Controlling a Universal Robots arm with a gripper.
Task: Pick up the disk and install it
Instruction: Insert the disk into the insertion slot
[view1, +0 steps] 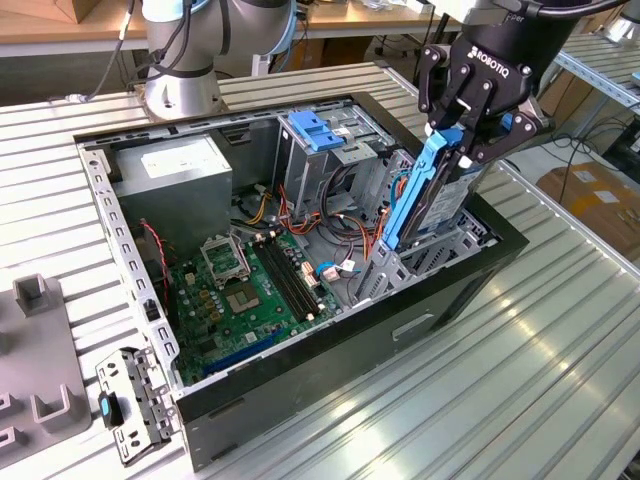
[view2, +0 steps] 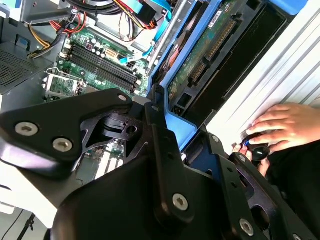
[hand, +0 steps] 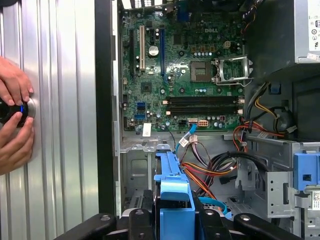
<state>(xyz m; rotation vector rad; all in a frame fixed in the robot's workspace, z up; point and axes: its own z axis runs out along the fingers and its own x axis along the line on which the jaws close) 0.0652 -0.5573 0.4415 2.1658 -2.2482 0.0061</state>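
Exterior view: the black gripper (view1: 462, 140) is clamped on the top edge of the disk (view1: 445, 200). The disk hangs upright in its blue carrier (view1: 415, 190), with its lower end seemingly at the mouth of a metal bay in the open computer case (view1: 300, 385).

Second wrist view: the disk's green circuit board faces out. A hand (view2: 285, 125) rests on the tabletop (view2: 300, 60) beside the case.

First wrist view: the carrier's edge sits between the gripper's fingers, near the motherboard (hand: 185, 60).

The disk is probably stiff, dense and easily damaged by knocks. It is best held by the carrier, not the board.
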